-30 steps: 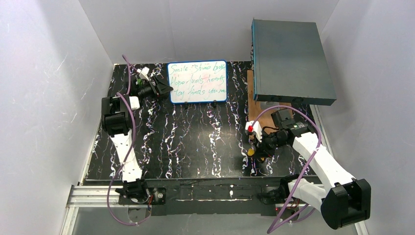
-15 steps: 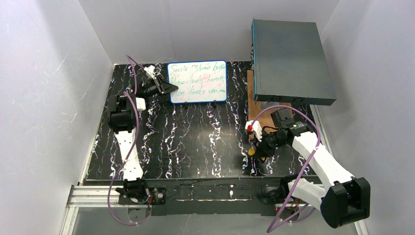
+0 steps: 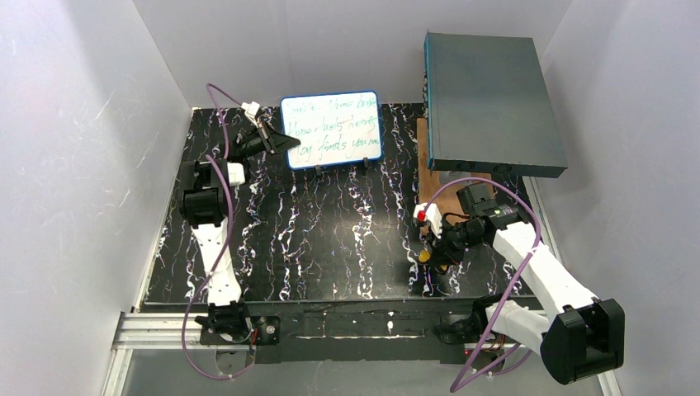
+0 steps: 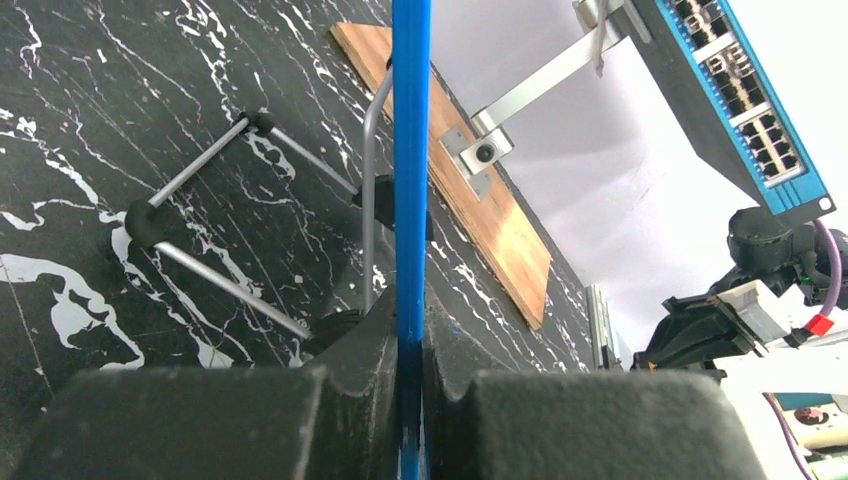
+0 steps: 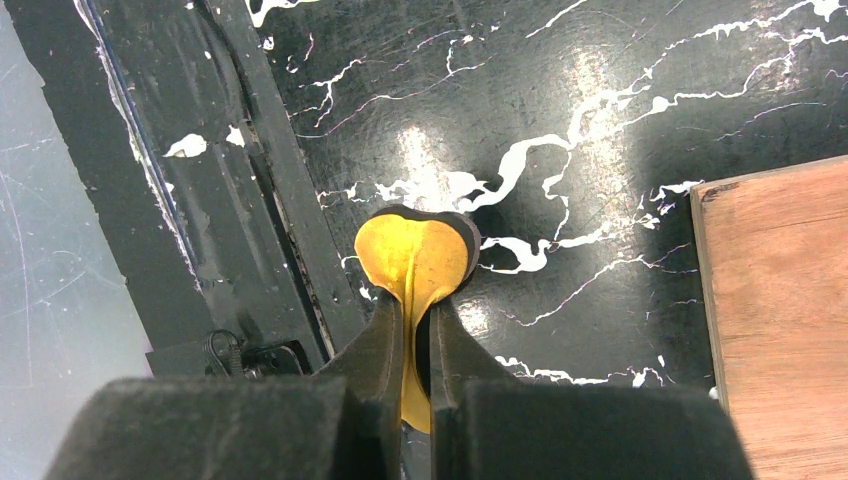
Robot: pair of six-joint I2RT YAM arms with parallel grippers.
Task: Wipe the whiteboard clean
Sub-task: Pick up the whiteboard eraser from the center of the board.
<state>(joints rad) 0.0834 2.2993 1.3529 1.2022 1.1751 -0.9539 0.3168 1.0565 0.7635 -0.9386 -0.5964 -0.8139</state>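
The whiteboard (image 3: 331,130), lengthwise left-to-right and faced toward the arm bases, is clamped by the left gripper (image 4: 410,315); a yellow pad (image 5: 415,255) is pinched by the right gripper (image 5: 415,308).

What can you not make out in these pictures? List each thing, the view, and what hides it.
- Whiteboard writing: top view, partly too blurred to read.
- Whiteboard face: left wrist view, seen edge-on; only the blue frame shows in the left gripper.
- Yellow object: right wrist view, lower part hidden inside the right gripper.
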